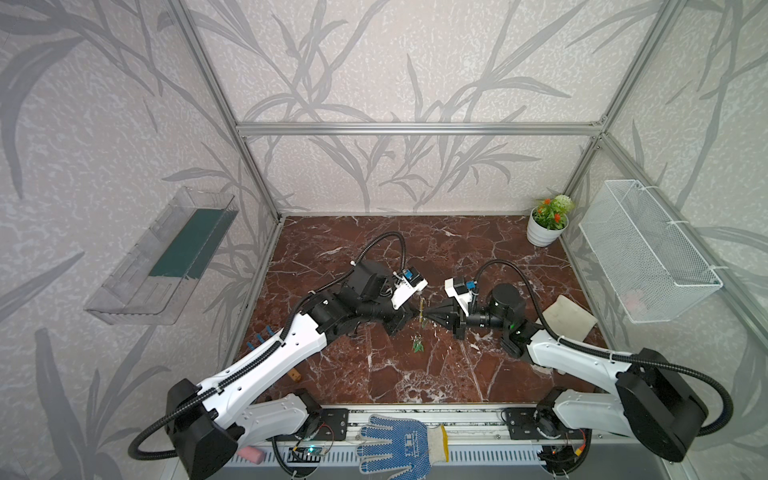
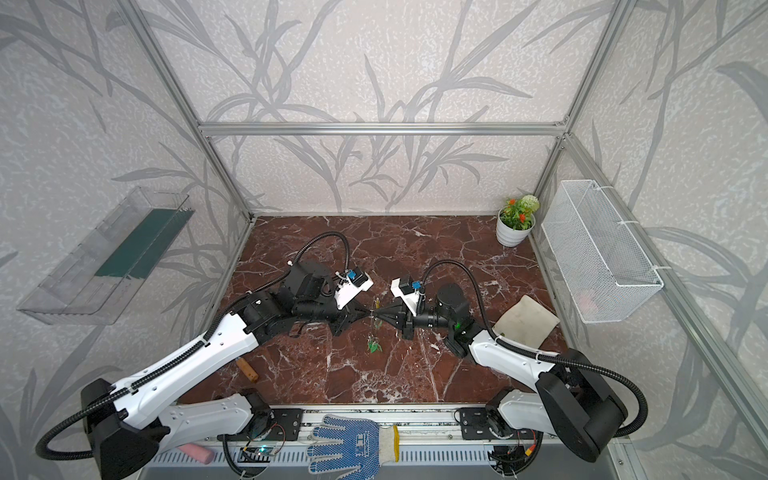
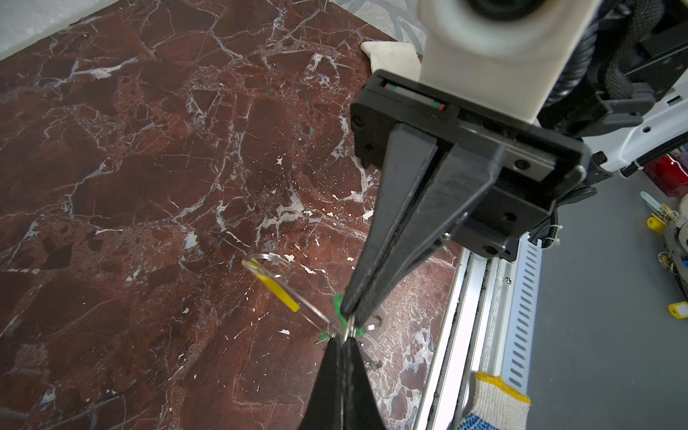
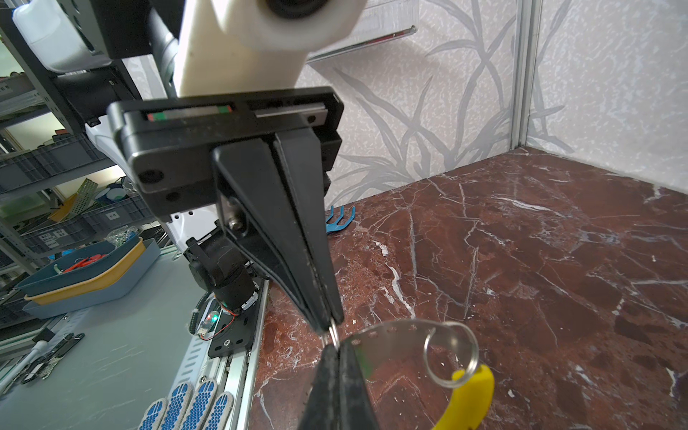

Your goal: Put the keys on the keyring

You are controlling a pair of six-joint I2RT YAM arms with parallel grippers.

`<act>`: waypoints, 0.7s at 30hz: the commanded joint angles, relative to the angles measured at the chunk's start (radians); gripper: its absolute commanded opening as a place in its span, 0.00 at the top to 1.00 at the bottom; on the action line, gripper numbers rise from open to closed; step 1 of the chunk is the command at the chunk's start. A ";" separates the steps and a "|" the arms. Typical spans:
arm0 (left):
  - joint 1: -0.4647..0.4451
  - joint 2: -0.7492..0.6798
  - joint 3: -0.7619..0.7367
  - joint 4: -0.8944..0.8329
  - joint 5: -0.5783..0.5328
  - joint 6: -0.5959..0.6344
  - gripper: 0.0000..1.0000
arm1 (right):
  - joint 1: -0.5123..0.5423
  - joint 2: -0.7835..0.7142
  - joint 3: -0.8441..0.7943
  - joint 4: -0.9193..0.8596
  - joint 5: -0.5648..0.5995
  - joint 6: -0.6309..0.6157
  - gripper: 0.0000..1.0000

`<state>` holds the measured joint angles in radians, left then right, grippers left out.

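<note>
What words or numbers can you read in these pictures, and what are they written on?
No text here reads clearly enough to quote.
Blue mark on the back of the glove: too blurred to read.
White label on the grey bin behind the table: too small to read.

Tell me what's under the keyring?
Green keys are in the air above the marble table roughly below the keyring. Too small to count; in the left wrist view the right end effector covers some.

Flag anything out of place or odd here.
A blue-dotted work glove lies draped over the front rail, off the table. A stray wooden piece lies on the table beside the left arm.
</note>
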<state>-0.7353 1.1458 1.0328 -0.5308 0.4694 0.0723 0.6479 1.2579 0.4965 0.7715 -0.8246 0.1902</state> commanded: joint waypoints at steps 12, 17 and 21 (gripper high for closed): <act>-0.001 -0.089 -0.081 0.209 -0.060 -0.061 1.00 | 0.008 -0.126 -0.045 0.044 0.239 -0.034 0.80; -0.001 -0.128 -0.145 0.342 -0.086 -0.125 1.00 | 0.007 -0.205 -0.089 0.065 0.320 -0.061 0.79; 0.001 -0.151 -0.180 0.447 -0.094 -0.173 1.00 | 0.008 -0.191 -0.085 0.089 0.280 -0.043 0.77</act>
<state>-0.7353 1.0256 0.8688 -0.2337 0.3916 -0.0540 0.6502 1.0649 0.4175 0.8104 -0.5545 0.1490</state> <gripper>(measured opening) 0.047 0.224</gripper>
